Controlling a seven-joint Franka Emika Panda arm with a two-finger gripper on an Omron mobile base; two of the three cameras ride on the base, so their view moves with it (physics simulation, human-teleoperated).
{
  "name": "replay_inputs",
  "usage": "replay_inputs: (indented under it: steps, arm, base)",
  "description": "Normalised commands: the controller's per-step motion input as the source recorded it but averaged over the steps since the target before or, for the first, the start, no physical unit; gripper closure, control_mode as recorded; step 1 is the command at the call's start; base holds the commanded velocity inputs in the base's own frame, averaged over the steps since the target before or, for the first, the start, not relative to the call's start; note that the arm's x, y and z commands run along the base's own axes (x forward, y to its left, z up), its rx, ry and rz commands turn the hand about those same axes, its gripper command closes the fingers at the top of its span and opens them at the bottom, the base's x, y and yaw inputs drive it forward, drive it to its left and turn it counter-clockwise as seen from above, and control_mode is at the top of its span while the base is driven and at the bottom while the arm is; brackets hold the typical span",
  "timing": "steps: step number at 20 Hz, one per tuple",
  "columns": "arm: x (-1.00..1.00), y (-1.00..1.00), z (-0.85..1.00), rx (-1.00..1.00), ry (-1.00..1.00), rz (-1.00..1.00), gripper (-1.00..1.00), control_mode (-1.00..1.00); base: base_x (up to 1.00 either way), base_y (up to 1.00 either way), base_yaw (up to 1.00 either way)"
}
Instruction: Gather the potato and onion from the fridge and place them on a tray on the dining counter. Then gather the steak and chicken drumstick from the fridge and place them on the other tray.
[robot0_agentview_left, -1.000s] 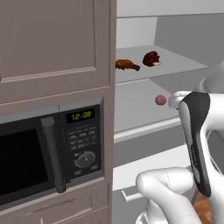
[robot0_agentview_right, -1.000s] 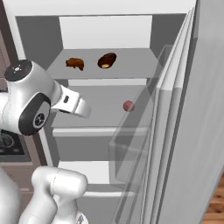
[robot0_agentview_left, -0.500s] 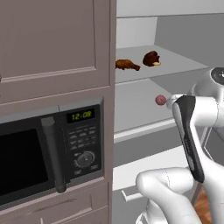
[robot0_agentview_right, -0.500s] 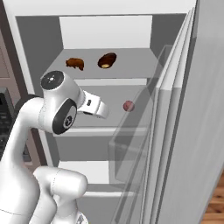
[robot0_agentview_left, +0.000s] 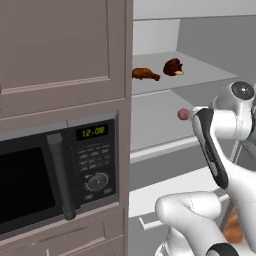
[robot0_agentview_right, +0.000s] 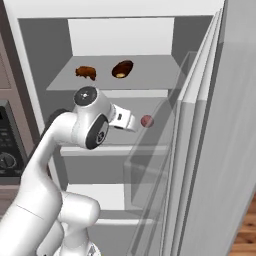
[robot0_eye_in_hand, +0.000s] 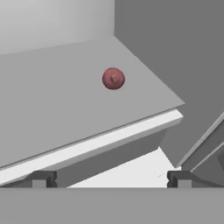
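The fridge (robot0_agentview_right: 40, 55) stands open. On its upper shelf lie the orange-brown chicken drumstick (robot0_agentview_left: 145, 74) (robot0_agentview_right: 86, 72) and, to its right, the dark steak (robot0_agentview_left: 173, 67) (robot0_agentview_right: 122, 69). A small red onion (robot0_agentview_left: 183, 114) (robot0_agentview_right: 146, 121) (robot0_eye_in_hand: 113, 78) sits alone on the middle shelf. My gripper (robot0_eye_in_hand: 111, 179) (robot0_agentview_right: 129, 121) is open and empty, in front of that shelf's edge, pointing at the onion from a short distance. The potato, the trays and the dining counter are out of view.
A brown cabinet with a black microwave (robot0_agentview_left: 45, 185) stands left of the fridge. The open fridge door (robot0_agentview_right: 235, 130) with clear door bins (robot0_agentview_right: 150, 165) stands close on the right. The pale front edge of the middle shelf (robot0_eye_in_hand: 96, 146) lies between the gripper and the onion.
The arm has swung rightward and the hand has come closer to the onion on the middle shelf. The jaws stayed open; the food has not moved.
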Motion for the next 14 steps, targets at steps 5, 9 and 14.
replay_inputs:
  steps: [5, 9, 14]
  arm:
    - [0.92, -0.12, -0.09, 0.00, 0.00, 0.02, -1.00, -1.00]
    - [0.67, -0.20, -0.20, 0.00, 0.00, 0.03, -1.00, -1.00]
    - [0.59, -0.21, -0.31, 0.00, -0.05, 0.02, -1.00, -1.00]
  base:
    - [0.00, 0.00, 0.00]
    - [0.00, 0.00, 0.00]
    - [0.00, 0.00, 0.00]
